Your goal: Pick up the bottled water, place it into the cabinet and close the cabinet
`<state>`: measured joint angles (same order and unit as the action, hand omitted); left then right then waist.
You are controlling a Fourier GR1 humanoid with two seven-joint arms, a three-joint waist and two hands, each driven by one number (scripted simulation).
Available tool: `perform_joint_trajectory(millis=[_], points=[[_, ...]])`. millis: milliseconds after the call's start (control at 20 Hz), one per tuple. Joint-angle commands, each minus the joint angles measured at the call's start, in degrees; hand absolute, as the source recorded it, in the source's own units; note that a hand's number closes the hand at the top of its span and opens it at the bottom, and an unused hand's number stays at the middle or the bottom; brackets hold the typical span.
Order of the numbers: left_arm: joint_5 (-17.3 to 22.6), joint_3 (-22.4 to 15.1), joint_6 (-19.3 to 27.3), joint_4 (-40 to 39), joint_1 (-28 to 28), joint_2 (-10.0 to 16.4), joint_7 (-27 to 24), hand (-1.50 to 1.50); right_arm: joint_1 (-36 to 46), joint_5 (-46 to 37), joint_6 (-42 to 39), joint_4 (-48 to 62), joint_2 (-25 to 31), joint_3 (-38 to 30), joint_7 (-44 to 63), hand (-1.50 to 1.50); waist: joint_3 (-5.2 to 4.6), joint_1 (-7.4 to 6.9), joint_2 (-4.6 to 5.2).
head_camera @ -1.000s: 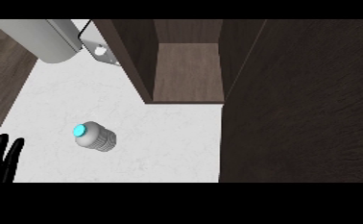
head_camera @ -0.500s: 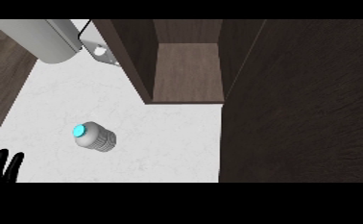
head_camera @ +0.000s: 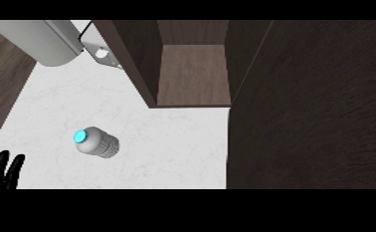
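So the bottled water (head_camera: 96,143) is sitting on the white counter (head_camera: 169,131), over toward the left side and a fair bit in front of the cabinet (head_camera: 192,74). Its cyan cap (head_camera: 81,136) faces the upper left of the view and the ribbed grey body trails off toward the lower right, so that's how the long axis runs from up here. Can't really tell if it's dead upright or leaning a bit.

Only one hand shows: the left hand (head_camera: 11,169), down at the lower left edge, just a few black fingers sticking up, straight and relaxed. It's got nothing in it and isn't touching the bottle, there's bare counter between them.

One bottle, one cabinet. The cabinet stands open, and its dark door (head_camera: 305,106) fills the right side.
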<state>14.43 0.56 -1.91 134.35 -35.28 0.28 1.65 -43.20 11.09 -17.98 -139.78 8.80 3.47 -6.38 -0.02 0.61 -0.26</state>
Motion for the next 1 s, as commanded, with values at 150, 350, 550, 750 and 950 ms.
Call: perform_joint_trajectory(millis=[150,350,550,750,950], points=[[3.81,3.82,-0.34,-9.01,4.10,-0.27,-3.07,-1.50,-5.06,3.96,-0.79,-8.55,-0.57,0.63,2.08,-1.50,-0.03,-0.02,0.12],[3.99,5.81,-1.06,-15.26,6.42,-0.07,-4.54,-1.50,-10.20,2.63,-4.26,-8.42,-0.66,0.88,-3.44,-1.50,-0.02,0.37,0.03],[1.37,6.36,-1.39,-23.87,9.61,0.23,-8.26,-1.50,-12.81,4.76,-4.21,-13.55,0.67,0.19,-1.64,-1.50,-0.11,0.86,0.11],[4.06,10.57,-6.49,-34.13,11.99,3.12,-13.22,-1.50,-13.40,5.83,-5.57,-10.53,1.13,-2.18,-4.97,-1.50,-0.09,0.61,0.14],[-0.37,9.01,-3.21,-40.26,17.87,1.90,-13.87,-1.50,-16.44,3.09,-5.63,-12.55,-0.41,1.14,-5.38,-1.50,-0.08,0.73,0.20]])
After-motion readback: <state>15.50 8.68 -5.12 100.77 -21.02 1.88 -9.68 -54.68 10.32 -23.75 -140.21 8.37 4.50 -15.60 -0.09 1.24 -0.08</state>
